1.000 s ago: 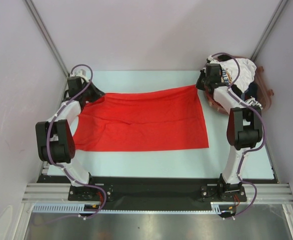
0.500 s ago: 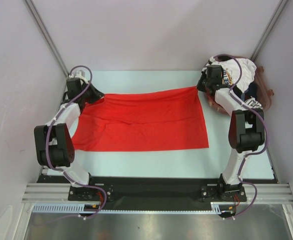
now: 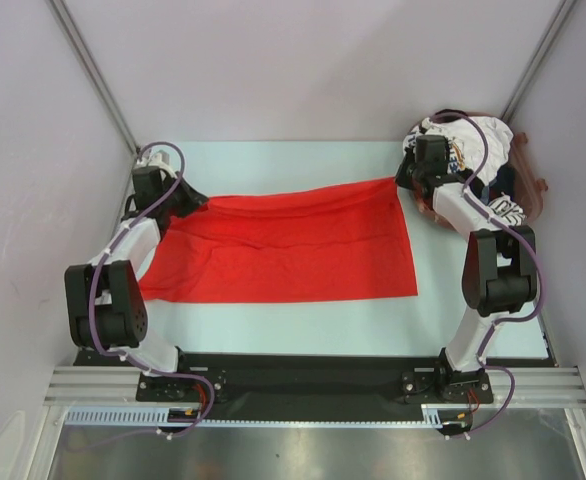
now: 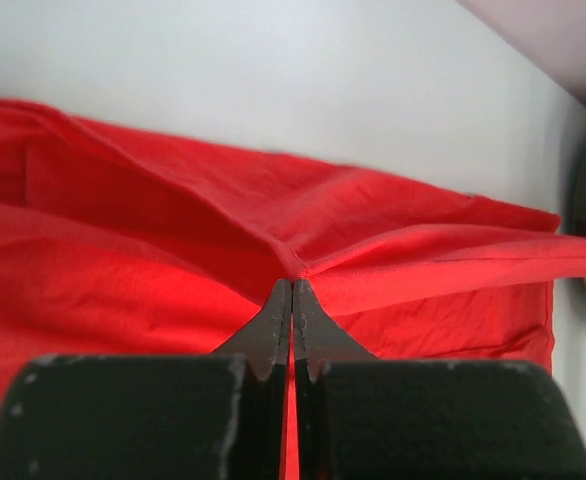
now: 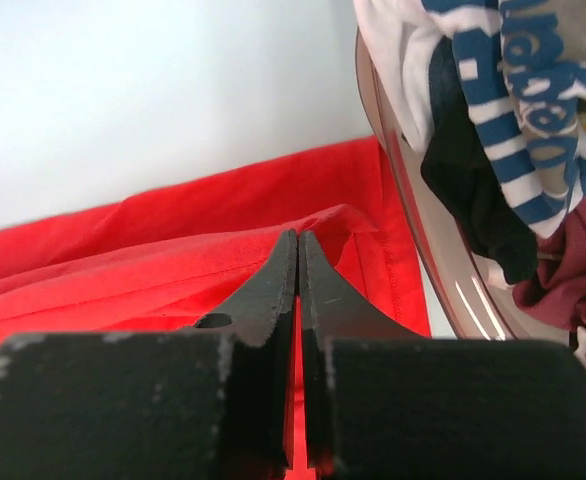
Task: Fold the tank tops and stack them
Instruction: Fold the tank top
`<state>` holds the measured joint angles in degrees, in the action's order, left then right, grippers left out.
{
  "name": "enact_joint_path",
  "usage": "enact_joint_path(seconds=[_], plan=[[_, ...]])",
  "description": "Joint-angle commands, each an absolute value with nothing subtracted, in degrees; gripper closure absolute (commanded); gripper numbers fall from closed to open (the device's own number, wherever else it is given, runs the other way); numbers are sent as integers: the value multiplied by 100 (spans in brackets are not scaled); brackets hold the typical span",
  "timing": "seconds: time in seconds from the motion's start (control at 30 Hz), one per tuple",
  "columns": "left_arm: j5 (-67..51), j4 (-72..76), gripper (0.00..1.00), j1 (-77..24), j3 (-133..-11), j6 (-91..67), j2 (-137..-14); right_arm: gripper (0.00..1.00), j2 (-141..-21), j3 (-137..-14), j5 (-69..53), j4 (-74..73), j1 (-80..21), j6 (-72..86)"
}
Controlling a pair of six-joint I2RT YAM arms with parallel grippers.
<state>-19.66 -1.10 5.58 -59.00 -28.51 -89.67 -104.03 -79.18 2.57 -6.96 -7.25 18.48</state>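
A large plain red tank top [image 3: 283, 245] lies spread across the pale table. My left gripper [image 3: 185, 200] is shut on its far left corner; in the left wrist view the closed tips [image 4: 292, 285] pinch a raised fold of the red cloth [image 4: 123, 270]. My right gripper [image 3: 401, 178] is shut on the far right corner; in the right wrist view its tips [image 5: 299, 238] pinch the red cloth [image 5: 153, 260]. Other tank tops, white with blue-yellow print [image 3: 478, 140] and dark ones, sit piled at the far right.
A clear pinkish bin [image 3: 533, 185] at the far right corner holds the piled garments; its rim [image 5: 443, 260] stands just right of my right gripper. Grey walls close in on the left, back and right. The black arm base rail [image 3: 293, 375] runs along the near edge.
Both grippers have moved a little toward the near side with the corners held. The red top's far edge is pulled tauter and its left side is drawn outward.
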Motion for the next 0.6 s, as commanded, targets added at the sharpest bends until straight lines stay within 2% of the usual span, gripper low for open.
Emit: enact_joint_path(seconds=[0.0,0.57], plan=[[-1864,219,100,527,-5696,-2856,-8666,100,-10169,-7788,404,-668,-747,1994],[-1363,360,100,466,-4606,-2900,-8324,100,-9703,-6469,1011,-439,-931,2452]])
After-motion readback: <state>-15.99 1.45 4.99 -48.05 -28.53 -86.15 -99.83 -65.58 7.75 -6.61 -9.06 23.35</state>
